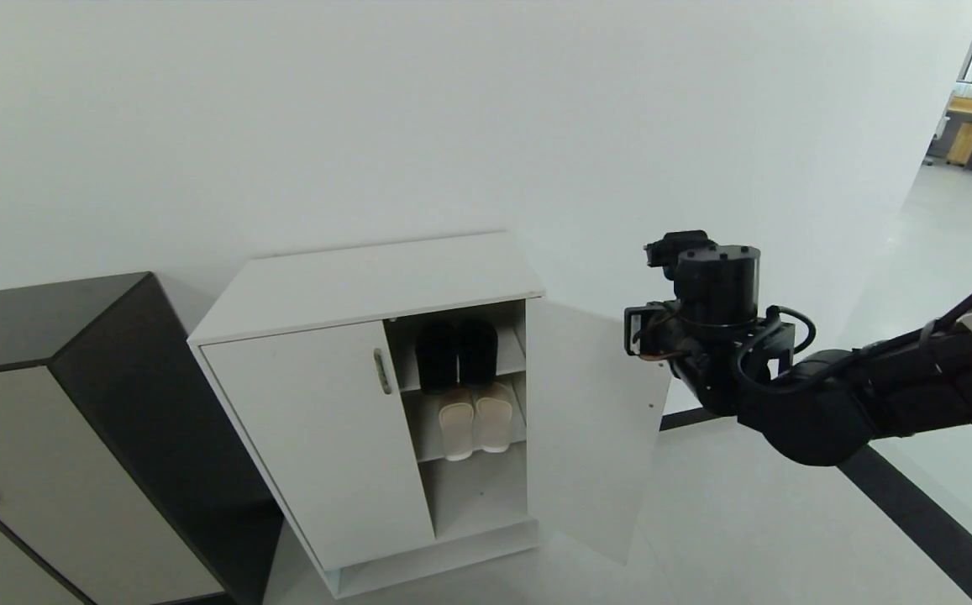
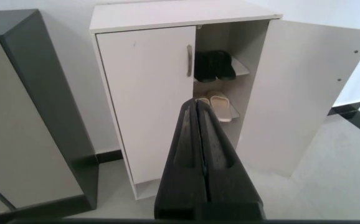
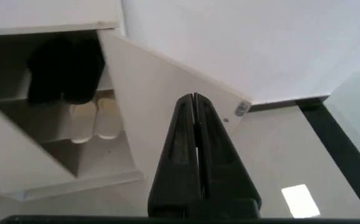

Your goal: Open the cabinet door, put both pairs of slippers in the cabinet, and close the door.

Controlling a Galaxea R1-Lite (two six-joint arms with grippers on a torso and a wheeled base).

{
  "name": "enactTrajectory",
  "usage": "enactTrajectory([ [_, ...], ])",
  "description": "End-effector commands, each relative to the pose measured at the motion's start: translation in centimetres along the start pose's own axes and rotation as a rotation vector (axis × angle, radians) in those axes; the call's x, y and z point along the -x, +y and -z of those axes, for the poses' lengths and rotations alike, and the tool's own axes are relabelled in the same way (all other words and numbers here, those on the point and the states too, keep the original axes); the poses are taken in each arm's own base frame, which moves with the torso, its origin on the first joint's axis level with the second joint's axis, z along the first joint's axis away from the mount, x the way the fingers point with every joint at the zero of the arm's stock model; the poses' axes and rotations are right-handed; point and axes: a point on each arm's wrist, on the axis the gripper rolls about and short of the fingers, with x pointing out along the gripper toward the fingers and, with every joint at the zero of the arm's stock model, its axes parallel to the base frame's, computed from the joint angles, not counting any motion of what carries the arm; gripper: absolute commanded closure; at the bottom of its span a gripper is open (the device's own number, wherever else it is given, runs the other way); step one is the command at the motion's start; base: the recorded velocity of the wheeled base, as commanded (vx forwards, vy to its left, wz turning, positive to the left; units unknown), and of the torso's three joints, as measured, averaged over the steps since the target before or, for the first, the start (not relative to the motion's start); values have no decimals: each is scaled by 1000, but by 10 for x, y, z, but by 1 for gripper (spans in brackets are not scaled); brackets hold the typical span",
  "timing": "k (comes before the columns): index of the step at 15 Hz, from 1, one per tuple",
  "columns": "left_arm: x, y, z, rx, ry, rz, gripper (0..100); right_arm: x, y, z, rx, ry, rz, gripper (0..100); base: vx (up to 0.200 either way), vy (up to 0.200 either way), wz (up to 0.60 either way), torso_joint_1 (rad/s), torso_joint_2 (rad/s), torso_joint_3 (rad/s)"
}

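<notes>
Most of this job looks done. The tall white laminate cabinet (image 1: 368, 277) has its right-hand flat white door (image 1: 586, 420) swung wide, and both pairs are inside: the 2 black slippers (image 1: 456, 353) sit side by side on the top shelf with their toes pointing out, and the 2 cream-coloured slippers (image 1: 475, 424) sit on the shelf below, also toes out and overhanging the shelf edge a little. The bottom compartment holds nothing I can see. By my reckoning only 1 step is left, which is closing that door.

The right arm is up by the free edge of the open door, near its upper part. The right tool (image 3: 195, 99) has its 2 dark fingers pressed together with nothing between them, and its tip points at the door's outer corner, where a small metal fitting (image 3: 241, 107) sits. I cannot tell whether it touches the panel.

The left tool (image 2: 196, 102) is also shut and empty. It is held well back from the cabinet front, roughly level with the lower shelf.

The cabinet's other door (image 1: 326, 437) is closed, with its slim metal handle (image 1: 382, 370) by the centre edge. A dark grey cabinet with a pale front (image 1: 74, 336) stands just beside it.
</notes>
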Motion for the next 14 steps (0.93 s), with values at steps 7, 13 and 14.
enactTrajectory([
  [7,0,0,0,2,0,0,100,-100,-40,-6,-117,106,0,100,0,0,0,0,0,0],
  [13,0,0,0,2,1,0,100,-130,-55,9,-125,121,41,100,0,0,0,0,0,0],
  [14,0,0,0,2,1,0,100,-134,-54,9,-127,116,42,100,0,0,0,0,0,0],
])
